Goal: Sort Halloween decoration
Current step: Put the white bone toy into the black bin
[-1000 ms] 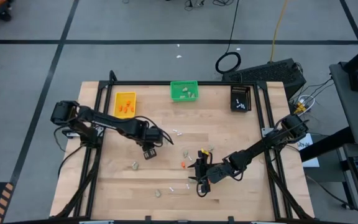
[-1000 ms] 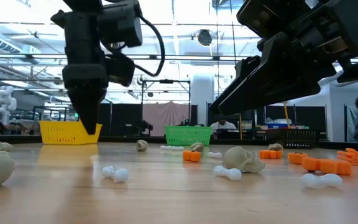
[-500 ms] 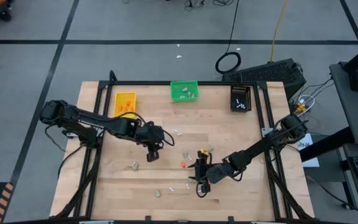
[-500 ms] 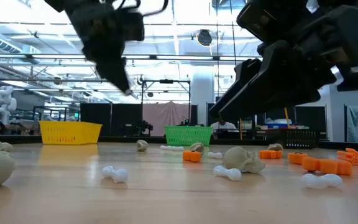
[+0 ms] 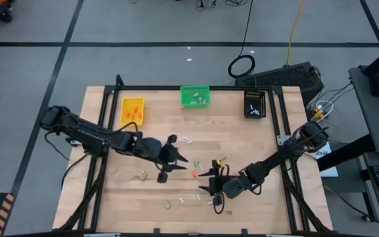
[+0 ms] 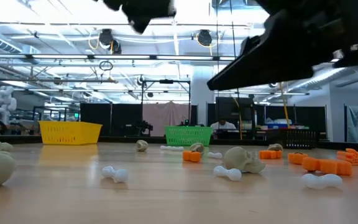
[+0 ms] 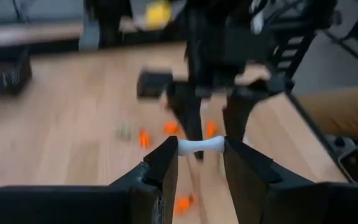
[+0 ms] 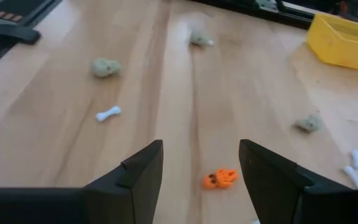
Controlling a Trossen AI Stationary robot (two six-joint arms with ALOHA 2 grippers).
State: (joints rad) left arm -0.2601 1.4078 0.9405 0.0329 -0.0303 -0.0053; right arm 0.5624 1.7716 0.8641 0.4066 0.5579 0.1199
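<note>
The left hand (image 7: 201,163) is clamped on a small white bone (image 7: 201,146) above the middle of the pale wooden worktop (image 5: 262,141). The right hand (image 8: 201,165) is spread apart over an orange piece (image 8: 220,178). Yellow bin (image 5: 132,109) at eleven o'clock, green bin (image 5: 195,96) at twelve, black bin (image 5: 254,103) at one.

Grey floor (image 5: 150,59) with dark tape lines surrounds the light wooden table (image 5: 268,158); a black cable loop (image 5: 241,66) lies on it beyond the far edge. Ceiling trusses with lamps (image 6: 204,38) and dark curtains (image 6: 104,115) close the hall's far side.
</note>
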